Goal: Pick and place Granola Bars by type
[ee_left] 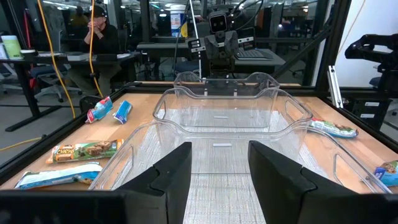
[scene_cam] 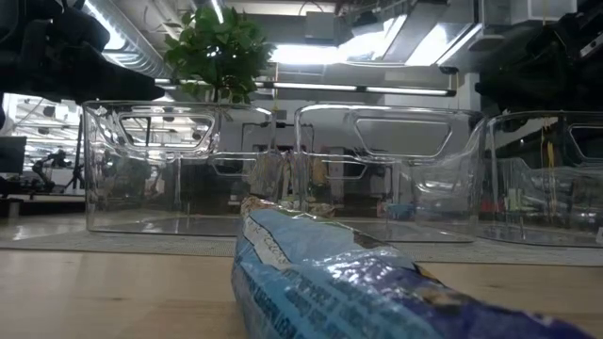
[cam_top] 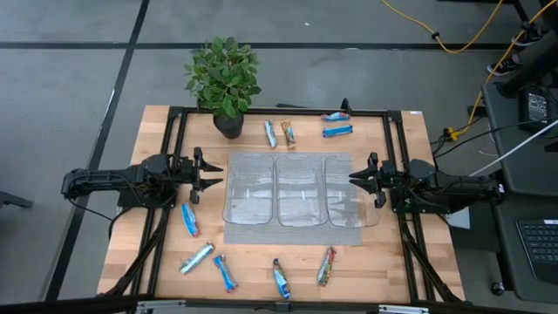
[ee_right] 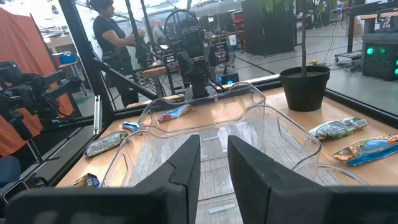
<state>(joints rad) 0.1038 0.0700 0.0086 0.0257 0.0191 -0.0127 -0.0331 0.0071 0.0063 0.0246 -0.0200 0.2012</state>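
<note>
Two dark, near-black jointed arms with blocky segments. Left tool (cam_top: 212,175) and right tool (cam_top: 357,177) each with two flat black fingers (ee_left: 163,180), smooth and matte, bluntly tapered.

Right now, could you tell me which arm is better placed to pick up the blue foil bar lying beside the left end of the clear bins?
Left. Its open claw hovers just above that blue foil bar; the right claw sits at the right end of the clear plastic bins.

Right pincer (ee_right: 213,171) parted before clear bins (ee_right: 205,134); granola bars (ee_right: 339,128) beside black pot (ee_right: 304,87)
</note>
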